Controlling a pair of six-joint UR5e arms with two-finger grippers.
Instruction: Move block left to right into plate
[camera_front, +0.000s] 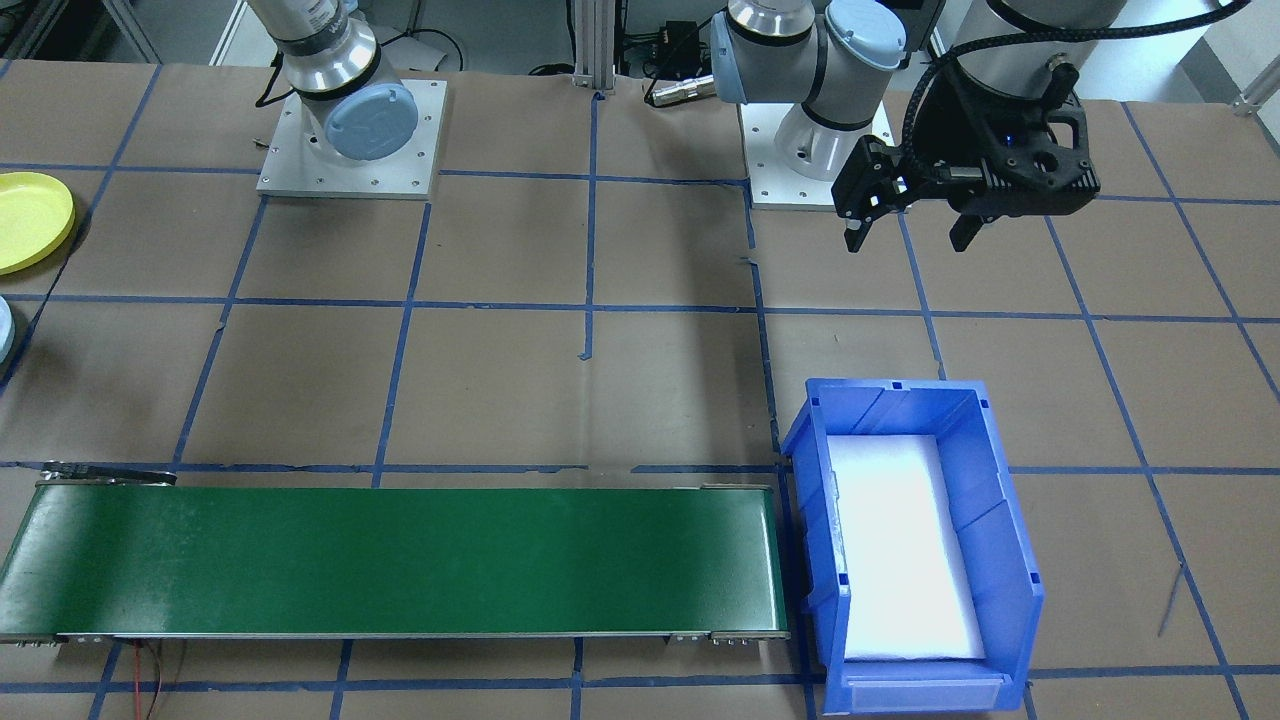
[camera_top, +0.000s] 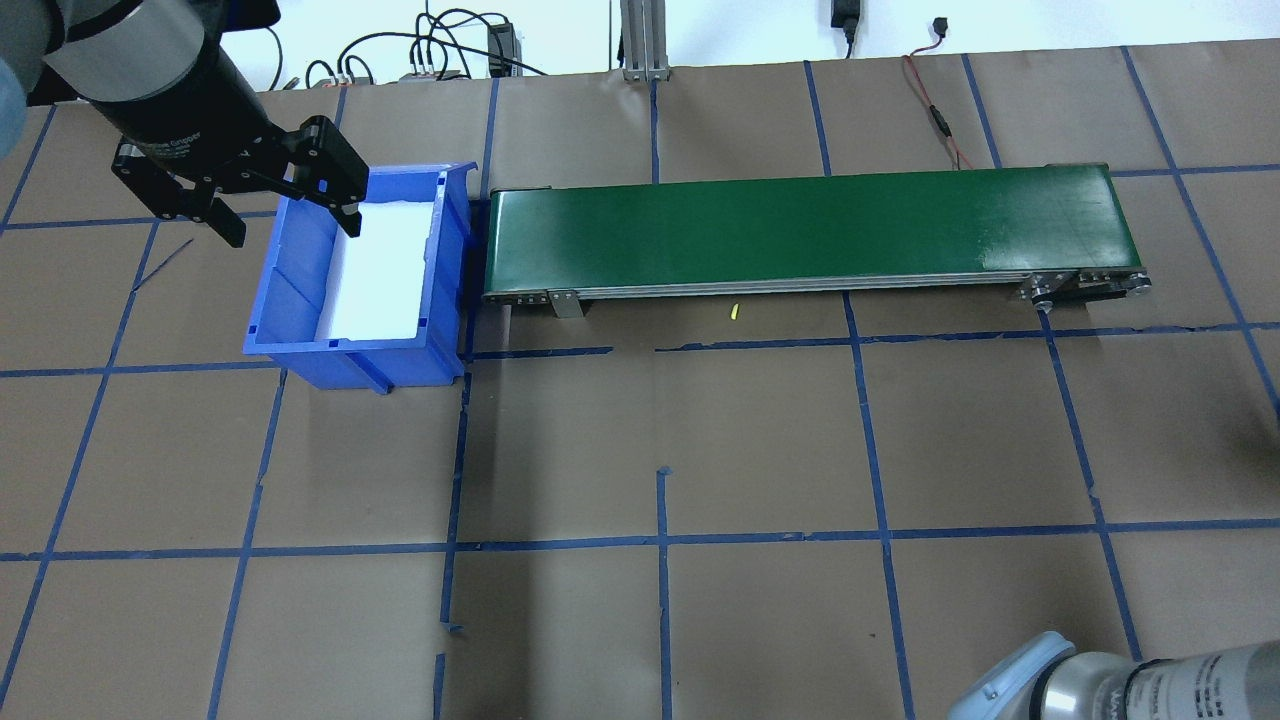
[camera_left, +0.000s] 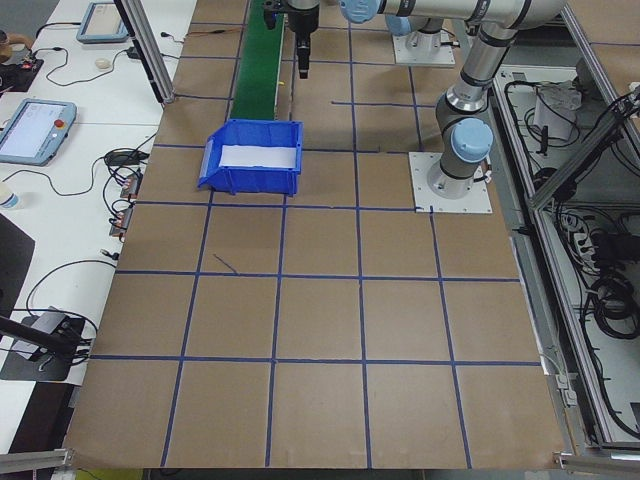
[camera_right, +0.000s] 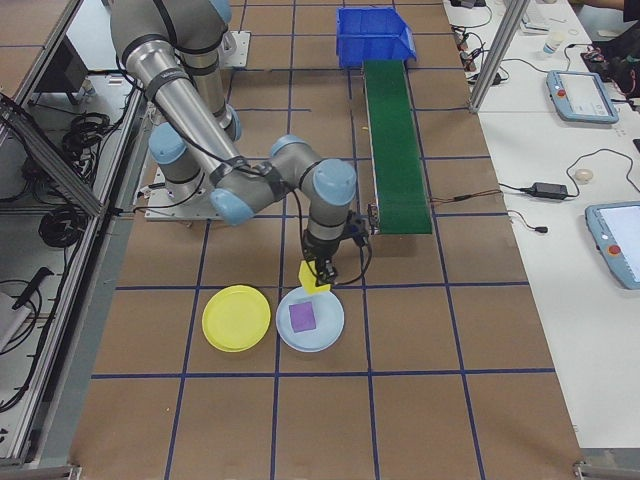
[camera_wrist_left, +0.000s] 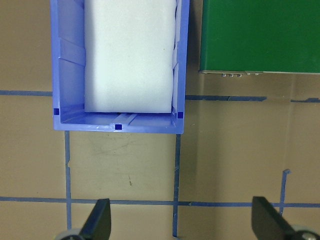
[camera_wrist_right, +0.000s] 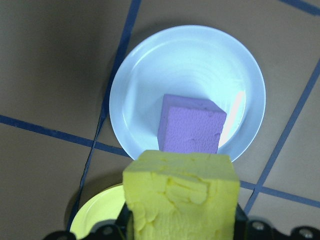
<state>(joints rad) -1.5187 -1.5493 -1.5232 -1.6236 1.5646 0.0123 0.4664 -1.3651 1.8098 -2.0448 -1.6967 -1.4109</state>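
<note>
In the right wrist view a yellow foam block (camera_wrist_right: 180, 195) fills the lower middle, and my right gripper (camera_right: 318, 270) is shut on it. The block hangs above the table over the near rim of a light blue plate (camera_wrist_right: 150, 75). A purple block (camera_wrist_right: 191, 124) lies in that plate. A yellow plate (camera_wrist_right: 92, 222) shows just beside it at the lower left. My left gripper (camera_front: 905, 238) hovers open and empty near the blue bin (camera_top: 290, 270), with only brown table between its fingers (camera_wrist_left: 97, 222).
The blue bin (camera_front: 1000, 520) has a white foam liner and stands at the end of the green conveyor belt (camera_front: 400, 560). Both plates (camera_right: 237, 318) lie side by side past the belt's other end. Blue tape lines grid the brown table.
</note>
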